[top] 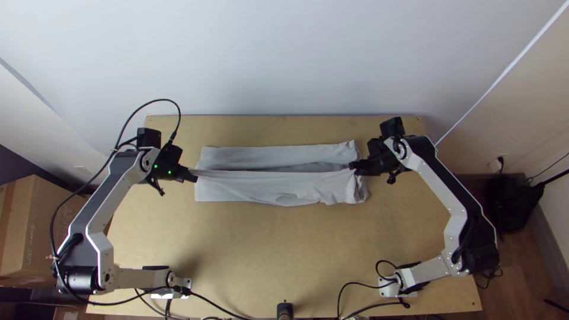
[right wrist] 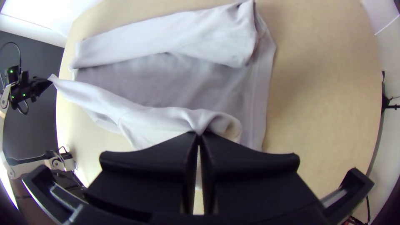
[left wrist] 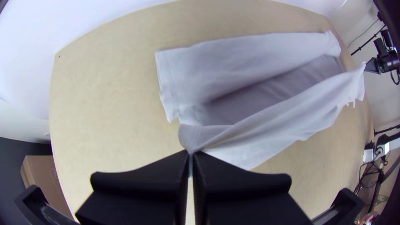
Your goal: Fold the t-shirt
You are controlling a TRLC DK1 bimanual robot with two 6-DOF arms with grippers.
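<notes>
The light grey t-shirt (top: 249, 189) lies as a long strip across the upper middle of the table, its two long sides turned inward with a darker layer between. My left gripper (top: 192, 175) is shut on the near flap's left end; in the left wrist view the left gripper (left wrist: 191, 153) pinches its corner. At the other end my right gripper (top: 354, 166) is shut on the same flap, and in the right wrist view the right gripper (right wrist: 199, 134) holds its bunched edge. The held flap is stretched between both, lifted off the layer beneath.
Bare wooden table (top: 284, 249) lies between the shirt and the arms' bases. Black cables (top: 367, 305) run along the near edge, beside a small black object (top: 285, 310). A cardboard box (top: 41, 225) stands left of the table, and a wall rises behind it.
</notes>
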